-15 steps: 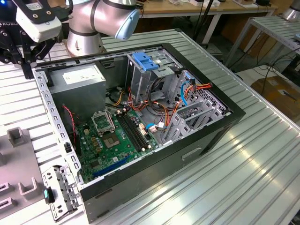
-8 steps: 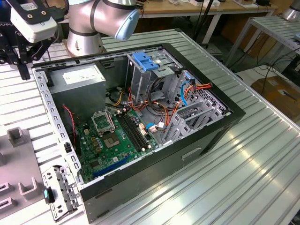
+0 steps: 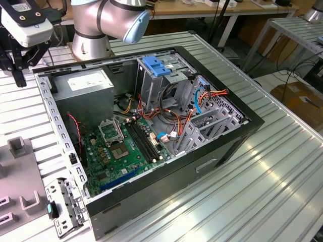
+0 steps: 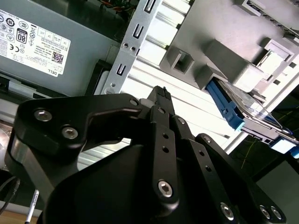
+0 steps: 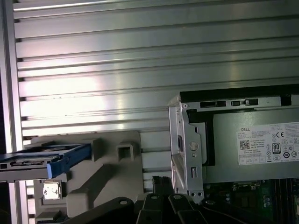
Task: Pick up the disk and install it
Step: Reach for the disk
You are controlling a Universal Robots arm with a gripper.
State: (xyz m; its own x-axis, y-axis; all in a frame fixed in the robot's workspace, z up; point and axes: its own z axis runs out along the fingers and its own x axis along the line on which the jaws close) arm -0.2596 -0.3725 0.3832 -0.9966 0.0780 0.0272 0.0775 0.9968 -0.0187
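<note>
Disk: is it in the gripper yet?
No: in the second wrist view the disk, with its blue side rail, sits in the grey holder, apart from the gripper.

An open computer case lies on the tabletop, its green motherboard and blue-handled drive cage exposed. The gripper hangs over the tabletop's edge at the exterior view's left.

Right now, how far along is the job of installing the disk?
Nothing looks done yet: the disk lies in its grey holder outside the computer case. In hand: the hand hovers near it, not touching. Left: picking up and installing.
</note>
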